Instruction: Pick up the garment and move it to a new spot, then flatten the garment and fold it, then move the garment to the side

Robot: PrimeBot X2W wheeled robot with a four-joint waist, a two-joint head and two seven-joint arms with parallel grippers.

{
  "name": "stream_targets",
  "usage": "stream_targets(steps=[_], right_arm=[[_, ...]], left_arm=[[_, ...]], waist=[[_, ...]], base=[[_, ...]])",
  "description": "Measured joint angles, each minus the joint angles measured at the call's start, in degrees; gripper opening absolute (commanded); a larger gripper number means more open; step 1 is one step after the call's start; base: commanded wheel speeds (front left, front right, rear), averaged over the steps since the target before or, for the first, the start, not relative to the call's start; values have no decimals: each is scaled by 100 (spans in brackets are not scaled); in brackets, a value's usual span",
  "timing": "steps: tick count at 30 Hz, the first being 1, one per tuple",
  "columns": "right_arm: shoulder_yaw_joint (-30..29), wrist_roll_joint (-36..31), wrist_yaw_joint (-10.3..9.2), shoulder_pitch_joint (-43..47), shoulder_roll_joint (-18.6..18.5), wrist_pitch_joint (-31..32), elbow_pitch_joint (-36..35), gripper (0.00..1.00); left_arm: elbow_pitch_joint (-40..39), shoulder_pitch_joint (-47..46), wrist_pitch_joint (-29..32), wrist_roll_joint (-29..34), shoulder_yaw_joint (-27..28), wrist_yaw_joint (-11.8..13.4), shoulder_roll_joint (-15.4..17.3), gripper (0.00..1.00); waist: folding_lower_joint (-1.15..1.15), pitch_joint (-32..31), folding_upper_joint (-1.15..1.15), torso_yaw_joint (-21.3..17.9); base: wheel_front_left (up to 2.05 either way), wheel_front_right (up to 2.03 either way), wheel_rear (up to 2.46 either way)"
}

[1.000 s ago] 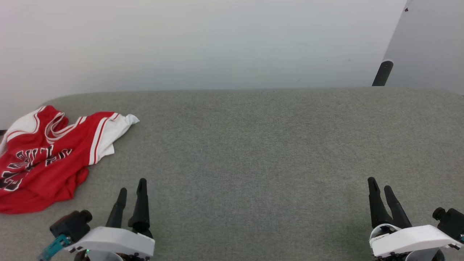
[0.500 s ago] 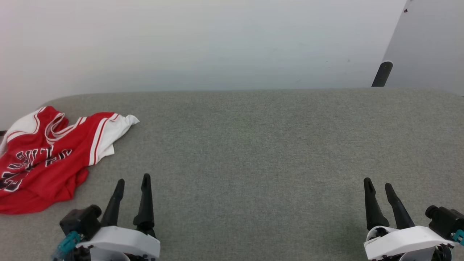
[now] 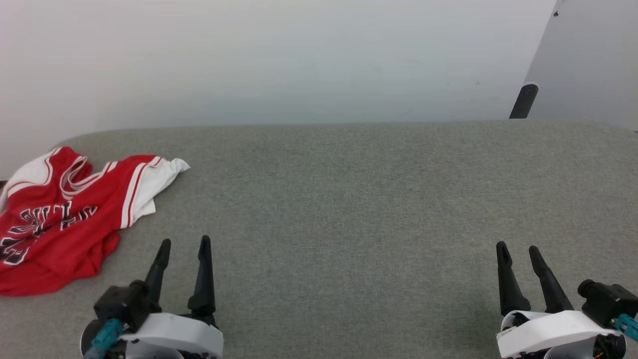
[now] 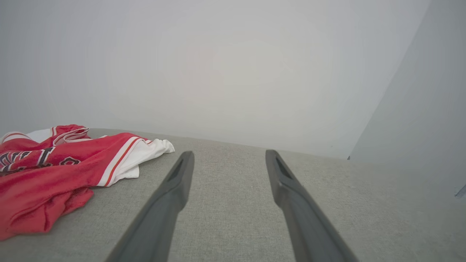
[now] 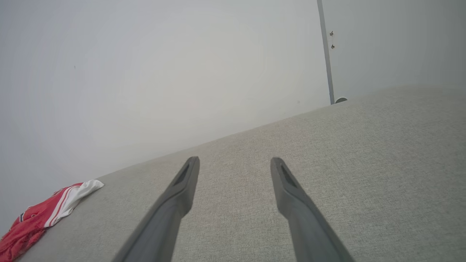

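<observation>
The garment (image 3: pixel 60 224), a red jersey with white sleeve panels and black lettering, lies crumpled at the far left of the grey table (image 3: pixel 349 199). It also appears in the left wrist view as the garment (image 4: pixel 54 167) at the left, and in the right wrist view as the garment (image 5: pixel 43 214) at the lower left. My left gripper (image 3: pixel 183 244) hovers open near the front edge, just right of the jersey, with nothing between its fingers. Far to the right, my right gripper (image 3: pixel 517 248) is open and empty too.
A pale wall (image 3: pixel 299 60) runs behind the table's far edge. A dark post (image 3: pixel 523 100) stands at the back right beside a grey panel (image 3: pixel 593 60). Bare grey fabric stretches between the two grippers.
The left gripper has shifted slightly right and straightened. The right gripper has drifted a little to the left. The garment lies as before.
</observation>
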Motion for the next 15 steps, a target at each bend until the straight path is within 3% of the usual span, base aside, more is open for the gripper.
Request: stream_targets(steps=[15], right_arm=[[55, -625, 0, -47, 0, -178, -44, 100]], left_arm=[[-38, 3, -168, 712, 9, -35, -1, 100]], waist=[[0, -10, 0, -11]], base=[[0, 0, 0]])
